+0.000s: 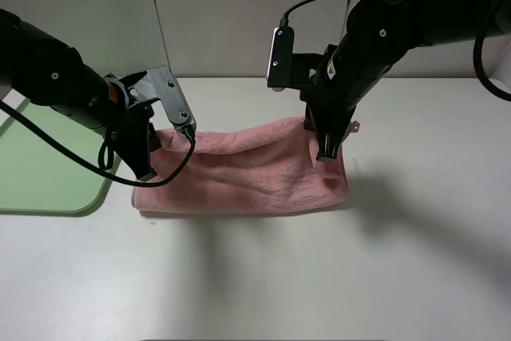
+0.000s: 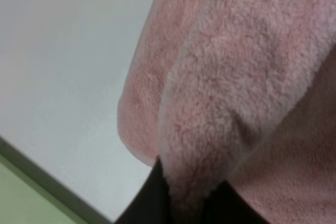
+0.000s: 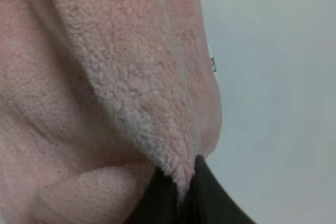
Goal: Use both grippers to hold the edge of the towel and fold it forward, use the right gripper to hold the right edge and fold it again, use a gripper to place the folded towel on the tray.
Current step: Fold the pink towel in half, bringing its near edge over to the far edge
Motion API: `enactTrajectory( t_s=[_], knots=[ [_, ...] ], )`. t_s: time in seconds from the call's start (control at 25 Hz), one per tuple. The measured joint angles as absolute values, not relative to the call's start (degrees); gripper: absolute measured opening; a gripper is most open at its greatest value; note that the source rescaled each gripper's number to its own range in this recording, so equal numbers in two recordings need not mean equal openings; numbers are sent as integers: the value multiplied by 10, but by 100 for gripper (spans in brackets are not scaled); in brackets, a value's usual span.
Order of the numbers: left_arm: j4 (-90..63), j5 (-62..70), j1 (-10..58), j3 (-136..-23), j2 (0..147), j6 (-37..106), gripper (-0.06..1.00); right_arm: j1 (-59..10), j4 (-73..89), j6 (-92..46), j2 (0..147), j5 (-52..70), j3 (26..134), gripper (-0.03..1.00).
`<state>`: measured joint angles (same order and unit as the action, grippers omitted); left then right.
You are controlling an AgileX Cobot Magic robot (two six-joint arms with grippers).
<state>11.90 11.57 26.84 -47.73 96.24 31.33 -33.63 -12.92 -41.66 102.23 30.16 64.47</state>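
- Left wrist view: the left gripper (image 2: 184, 203) has its fingers pinched tight on a fold of the pink towel (image 2: 236, 77). Only the black tips show.
- The right gripper (image 3: 186, 195) is clenched on a towel fold at the other end, its fingertips mostly buried in fluff.
- From above, the towel lies folded as a long band, long axis running left-right across the middle of the tabletop (image 1: 319, 277). Its left end sits near the green tray (image 1: 48, 181), which is cut off at the frame edge.

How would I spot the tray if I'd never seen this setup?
Look across the white table to the far left of the overhead view. The tray lies flat there, low-rimmed with a rounded corner. It alone is light green and smooth; the neighbouring towel is pink and fluffy.
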Motion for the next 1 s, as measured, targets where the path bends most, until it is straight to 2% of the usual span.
enactTrajectory(
  t_s=[0.08,0.2,0.28,0.32,0.4,0.48,0.52,0.64,1.0],
  knots=[
    [119,116,268,-477,962,313,12,-336,-129,-417,1022,301,645,0],
    [119,116,268,-477,962,313,31,-336,-134,-415,1022,294,645,0],
    [119,116,265,-477,962,311,45,-336,-138,-401,1022,288,645,6],
    [119,116,263,-477,962,308,53,-336,-139,-385,1022,286,645,18],
    [119,116,255,-477,962,293,65,-336,-145,-343,1022,279,645,62],
    [119,116,245,-477,962,278,75,-336,-169,-293,1022,267,645,86],
    [120,116,240,-477,962,272,79,-336,-186,-270,1022,265,645,92],
    [120,118,235,-477,962,265,83,-336,-224,-225,1022,263,645,98],
    [120,165,234,-477,940,264,84,-336,-240,-205,1022,264,645,100]
  ],
)
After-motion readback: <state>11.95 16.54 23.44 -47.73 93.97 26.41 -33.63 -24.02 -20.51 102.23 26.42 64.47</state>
